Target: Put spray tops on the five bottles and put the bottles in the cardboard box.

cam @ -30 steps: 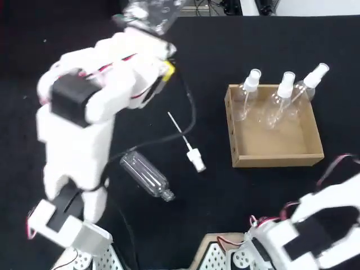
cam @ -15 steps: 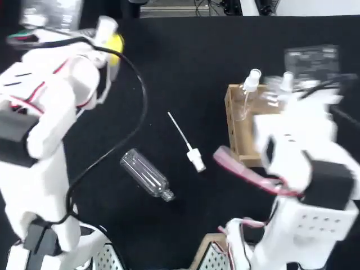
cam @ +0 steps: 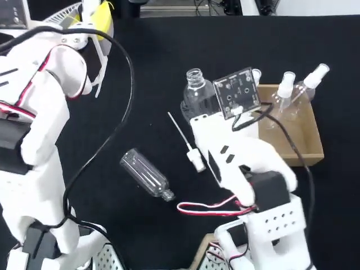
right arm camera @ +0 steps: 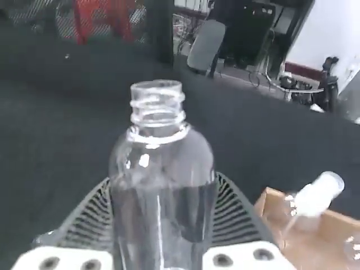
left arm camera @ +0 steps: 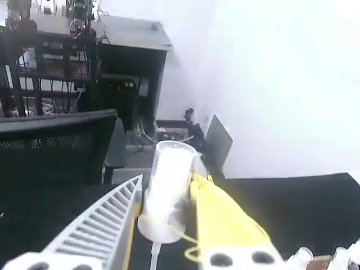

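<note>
Black table (cam: 169, 45) below; left hand (left arm camera: 166, 194) clamps a spray top (left arm camera: 169, 163), right hand (right arm camera: 160, 225) clamps an open bottle (right arm camera: 159, 146): centre the tube (cam: 100, 67) over the neck (right arm camera: 157, 101), then lower and twist.

We see a black cloth-covered table (cam: 292, 39). Beyond its far edge we note a black mesh chair back (left arm camera: 56, 140), a dark equipment cabinet (left arm camera: 132, 84) and a white wall (left arm camera: 281, 79).

The right arm (cam: 242, 160) hides one side of the cardboard box (cam: 310, 153) and most of one capped bottle (cam: 256, 74). The open bottle (right arm camera: 160, 185) loses its base, and the spray top (left arm camera: 166, 188) its tube, at the frame edge.
</note>
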`<action>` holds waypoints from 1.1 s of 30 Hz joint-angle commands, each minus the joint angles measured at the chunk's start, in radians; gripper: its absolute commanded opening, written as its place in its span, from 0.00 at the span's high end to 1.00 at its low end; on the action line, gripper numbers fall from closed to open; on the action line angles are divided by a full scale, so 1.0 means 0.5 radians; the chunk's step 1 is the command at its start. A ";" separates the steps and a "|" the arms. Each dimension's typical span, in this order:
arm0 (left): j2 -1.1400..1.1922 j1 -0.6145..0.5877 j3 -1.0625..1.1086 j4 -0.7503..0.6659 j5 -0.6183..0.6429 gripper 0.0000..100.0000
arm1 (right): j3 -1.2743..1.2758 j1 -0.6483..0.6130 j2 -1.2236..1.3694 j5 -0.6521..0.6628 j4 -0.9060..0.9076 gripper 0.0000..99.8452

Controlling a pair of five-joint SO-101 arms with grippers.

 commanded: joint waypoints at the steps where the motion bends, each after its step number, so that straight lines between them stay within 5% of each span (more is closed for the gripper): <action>1: -0.055 -0.023 0.008 -0.077 0.080 0.95 | 0.167 -0.037 -0.087 -0.077 -0.282 0.99; 16: -0.061 -0.072 0.075 0.009 0.657 0.95 | 0.560 -0.252 -0.091 -0.120 -0.611 0.99; 23: -0.064 -0.060 0.127 -0.003 0.675 0.95 | 0.624 -0.310 -0.094 -0.120 -0.635 0.99; 33: -0.387 -0.063 0.486 -0.215 0.675 0.95 | 1.073 -0.319 -0.094 -0.120 -1.369 0.99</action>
